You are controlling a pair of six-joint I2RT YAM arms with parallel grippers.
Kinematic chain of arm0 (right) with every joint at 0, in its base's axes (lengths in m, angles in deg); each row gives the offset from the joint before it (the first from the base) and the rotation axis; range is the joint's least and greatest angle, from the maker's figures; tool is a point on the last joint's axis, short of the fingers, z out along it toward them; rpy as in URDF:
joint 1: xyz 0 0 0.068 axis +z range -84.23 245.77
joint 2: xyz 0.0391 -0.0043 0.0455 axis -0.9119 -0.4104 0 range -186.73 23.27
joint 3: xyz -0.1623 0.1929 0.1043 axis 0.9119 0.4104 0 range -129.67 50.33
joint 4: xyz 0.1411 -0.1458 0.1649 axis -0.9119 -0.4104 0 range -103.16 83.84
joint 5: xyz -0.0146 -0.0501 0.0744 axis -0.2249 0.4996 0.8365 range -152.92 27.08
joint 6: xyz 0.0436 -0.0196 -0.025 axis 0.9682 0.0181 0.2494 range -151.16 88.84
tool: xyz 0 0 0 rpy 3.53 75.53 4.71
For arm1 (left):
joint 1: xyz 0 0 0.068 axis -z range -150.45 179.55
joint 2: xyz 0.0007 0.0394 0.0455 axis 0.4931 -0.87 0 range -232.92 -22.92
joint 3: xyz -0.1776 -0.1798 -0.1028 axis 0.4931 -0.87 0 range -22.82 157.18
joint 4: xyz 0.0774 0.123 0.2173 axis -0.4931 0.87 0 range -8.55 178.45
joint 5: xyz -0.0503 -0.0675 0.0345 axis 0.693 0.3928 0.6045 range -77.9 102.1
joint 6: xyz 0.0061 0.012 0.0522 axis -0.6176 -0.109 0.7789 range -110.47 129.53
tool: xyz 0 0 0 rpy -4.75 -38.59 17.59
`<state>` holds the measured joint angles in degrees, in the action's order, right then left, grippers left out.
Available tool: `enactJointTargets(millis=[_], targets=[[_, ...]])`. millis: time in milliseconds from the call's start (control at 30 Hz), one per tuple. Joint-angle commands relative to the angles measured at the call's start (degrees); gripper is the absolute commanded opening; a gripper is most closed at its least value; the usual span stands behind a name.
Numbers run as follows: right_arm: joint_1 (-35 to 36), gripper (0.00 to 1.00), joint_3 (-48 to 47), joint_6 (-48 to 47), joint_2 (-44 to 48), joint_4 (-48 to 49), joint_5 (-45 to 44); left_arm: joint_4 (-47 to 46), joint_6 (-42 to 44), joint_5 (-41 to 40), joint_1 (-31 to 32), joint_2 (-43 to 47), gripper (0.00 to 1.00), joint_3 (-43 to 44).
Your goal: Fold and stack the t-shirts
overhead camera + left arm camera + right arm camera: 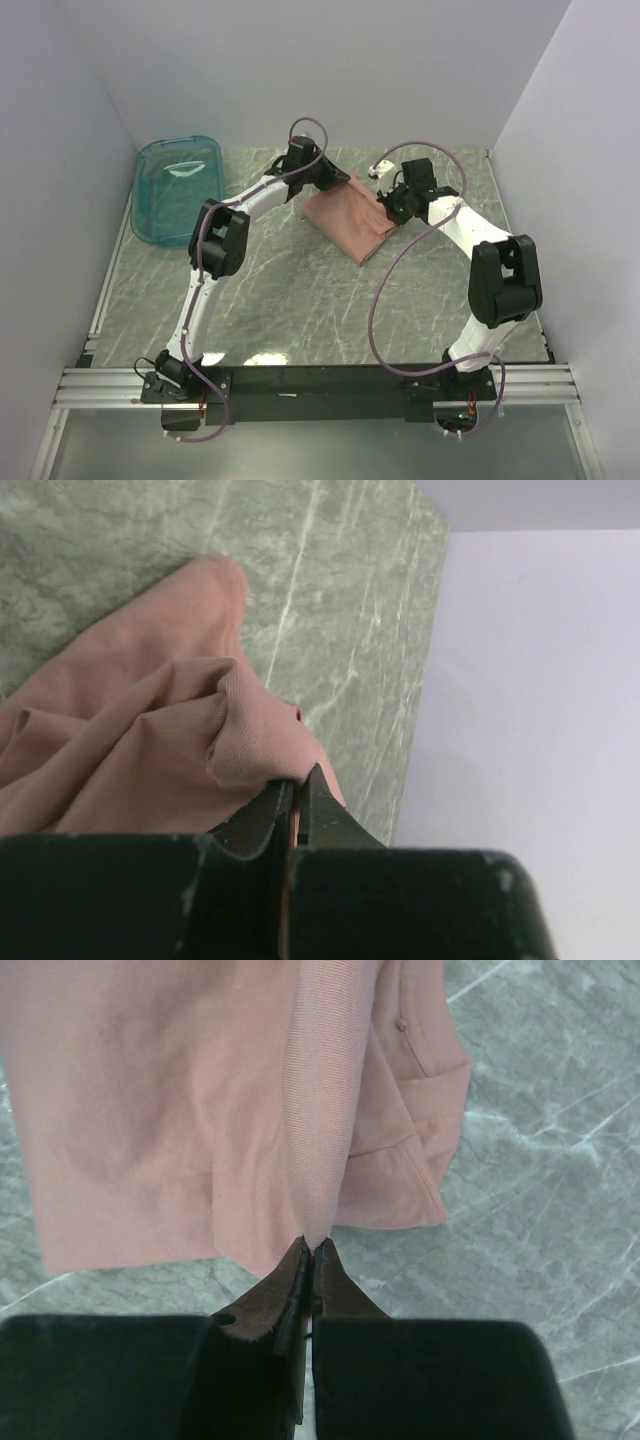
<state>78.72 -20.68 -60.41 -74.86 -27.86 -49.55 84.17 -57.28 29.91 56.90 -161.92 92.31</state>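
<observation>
Marbled surface [300, 300] is carrying a pink t-shirt [348, 228]. Left pincer [297, 792] and right pincer [311, 1256] are each clenching its fabric.

The t-shirt [348, 222] is soft, matt, fine-knit pink cloth. The table [300, 300] looks like smooth green marble with a faint sheen, and the tub [175, 190] at its far left corner is glossy see-through teal plastic. The left gripper [298, 785] is scuffed matt black.

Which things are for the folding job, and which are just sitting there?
For the job: pink t-shirt; left gripper and right gripper, both pinching it.
Just lying about: teal tub, at the far left of the table, apart from the t-shirt.
</observation>
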Motion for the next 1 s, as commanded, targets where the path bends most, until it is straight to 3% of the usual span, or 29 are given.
enactJointTargets(millis=[0,267,333,400,433,500,533,633,733,833,900,967], targets=[[-1.0,0.00,-3.0,1.9,-0.9,2.5,-1.3,-4.1,-1.7,0.7,0.1,-2.0,0.01,4.3],[-1.9,0.00,-3.9,3.4,-3.0,3.6,-3.3,-4.6,-3.2,-0.3,0.2,-3.8,0.01,6.0],[-2.0,0.06,-5.1,4.9,-4.6,3.8,-5.8,-4.5,-3.2,-0.1,0.1,-4.1,0.04,6.4],[-2.1,0.21,-6.2,7.8,-5.7,5.3,-8.7,-4.8,-2.5,-0.5,0.1,-4.1,0.28,6.9],[-2.2,0.27,-6.3,9.1,-6.3,6.0,-12.5,-4.8,-1.8,-0.7,0.0,-3.8,0.48,7.1],[-3.1,0.48,-7.4,14.1,-6.8,9.2,-17.9,-3.4,1.1,-2.1,-0.5,-2.3,0.60,8.8],[-3.5,0.51,-8.4,15.4,-7.6,9.1,-19.6,-3.1,2.3,-3.9,-0.6,-1.5,0.67,9.2],[-6.0,0.55,-11.9,18.6,-8.2,6.6,-17.8,-1.1,7.8,-8.4,-1.8,4.2,0.75,8.3],[-8.2,0.58,-14.2,18.5,-7.9,2.4,-10.2,0.7,15.2,-11.7,-2.9,12.2,0.75,1.8],[-10.0,0.57,-15.8,8.7,-7.2,-4.8,15.6,0.0,22.6,-12.4,-3.8,22.5,0.75,-8.6],[-9.9,0.54,-16.8,0.8,-7.7,-14.6,32.8,0.6,26.8,-12.9,-4.4,30.3,0.74,-14.0],[-8.5,0.48,-18.5,-3.3,-10.4,-24.6,38.5,1.1,29.8,-12.7,-4.9,37.4,0.74,-22.6]])
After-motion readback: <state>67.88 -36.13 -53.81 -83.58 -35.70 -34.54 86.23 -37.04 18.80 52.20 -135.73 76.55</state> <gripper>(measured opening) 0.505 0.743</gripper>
